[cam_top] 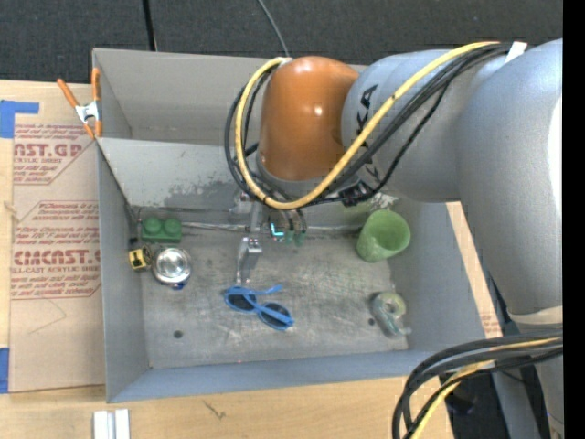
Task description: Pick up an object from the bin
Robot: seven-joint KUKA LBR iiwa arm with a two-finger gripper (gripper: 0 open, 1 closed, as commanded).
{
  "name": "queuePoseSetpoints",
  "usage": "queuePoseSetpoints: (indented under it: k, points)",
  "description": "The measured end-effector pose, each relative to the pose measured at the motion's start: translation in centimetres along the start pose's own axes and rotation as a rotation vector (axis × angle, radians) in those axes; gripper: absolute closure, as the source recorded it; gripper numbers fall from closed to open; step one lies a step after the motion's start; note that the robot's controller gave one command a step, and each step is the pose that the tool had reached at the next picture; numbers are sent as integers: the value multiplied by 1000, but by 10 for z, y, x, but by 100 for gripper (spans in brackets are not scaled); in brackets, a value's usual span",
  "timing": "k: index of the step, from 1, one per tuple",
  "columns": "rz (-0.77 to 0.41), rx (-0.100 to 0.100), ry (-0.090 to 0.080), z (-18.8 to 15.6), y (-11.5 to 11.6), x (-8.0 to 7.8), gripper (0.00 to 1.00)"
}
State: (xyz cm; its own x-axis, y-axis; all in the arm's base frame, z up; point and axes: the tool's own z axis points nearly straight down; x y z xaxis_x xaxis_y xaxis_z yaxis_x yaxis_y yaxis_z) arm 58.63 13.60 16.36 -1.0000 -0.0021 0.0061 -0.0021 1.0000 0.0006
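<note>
Blue sunglasses [259,305] lie flat on the floor of the bin [128,337], just beside my gripper [251,256] on the side of the near wall, and of everything in here they are the closest to me. Nothing is in my grasp that I can make out, and I cannot tell how far open I am, since my orange cover hides most of the tool.

I judge this to be the approach step, with no pick made yet. To do it well I would shift slightly towards the near wall until I am centred over the frame, turn my wrist so the grip goes across the thin bridge rather than along the lenses, and come straight down to the floor before closing. The frame is low and slim, so a shallow descent would likely miss it.

A shiny silver round thing [172,265] and a green block [161,229] sit well off to the view's left of me, and a green cup [383,234] stands to the view's right; all are clear of that path.
</note>
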Motion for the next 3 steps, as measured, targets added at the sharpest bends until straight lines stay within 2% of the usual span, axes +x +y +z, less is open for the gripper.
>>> queuePoseSetpoints:
  k: [1, 2, 3]
  points:
    - [-409, 0, -20, 89, -48, 61, 0]
    - [-408, -1, -15, 88, -48, 61, 100]
    - [-531, 3, -15, -105, -64, 79, 100]
